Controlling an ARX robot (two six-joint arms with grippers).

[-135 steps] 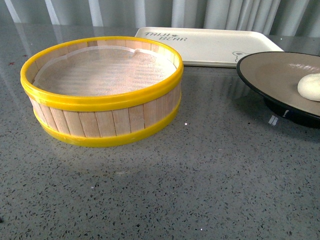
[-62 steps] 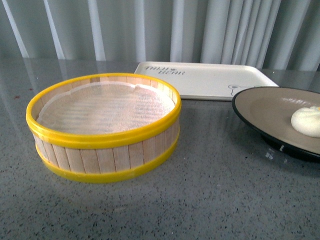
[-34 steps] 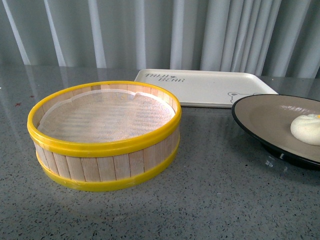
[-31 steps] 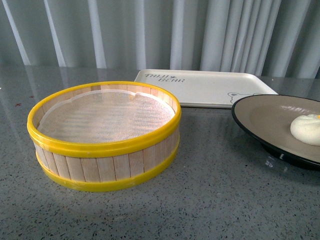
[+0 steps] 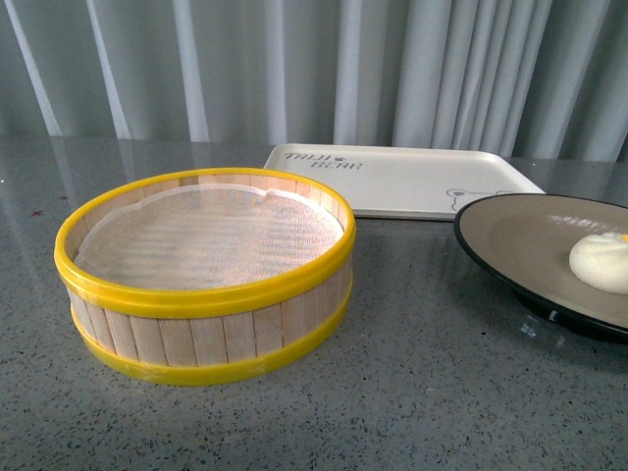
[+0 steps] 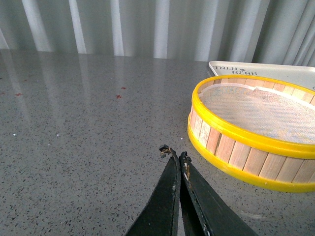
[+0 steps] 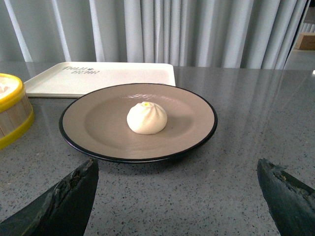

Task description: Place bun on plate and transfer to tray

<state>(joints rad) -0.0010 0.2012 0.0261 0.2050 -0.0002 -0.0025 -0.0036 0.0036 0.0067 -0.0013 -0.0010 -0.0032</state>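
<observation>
Steamer basket [image 5: 216, 339] first, in the front view: yellow-rimmed, wooden-slatted and lined with white mesh, it stands on the grey speckled table [image 5: 412, 402]. Just behind the basket and off to its right lies the tray [image 5: 412, 182], flat on the table, with grey lettering at the end nearest the basket. Right of the basket, well apart from it, sits the plate [image 5: 520, 235], brown inside with a black rim and cut off by the picture's edge. The bun [image 5: 601, 262] rests on the plate's brown inside. A pale curtain [image 5: 294, 69] hangs behind it all.

In the left wrist view, the left gripper [image 6: 173, 153] has its two black fingers pressed together at the tips, with nothing between them. It is over bare table near the basket [image 6: 246, 152], on the side away from the plate, and does not touch the basket's wall. A strip of the tray [image 6: 256, 68] shows beyond the basket.

In the right wrist view, the right gripper [image 7: 177, 164] is spread wide, one dark finger [image 7: 69, 196] at each lower corner. The plate [image 7: 93, 123] lies just beyond the fingers, left of the middle of the gap between them. The bun [image 7: 146, 118] sits upright around the plate's middle, its pleats and yellow dot upward, apart from both fingers. The basket's [image 7: 12, 115] edge shows beside the plate, and the tray [image 7: 113, 73] lies behind the plate.
</observation>
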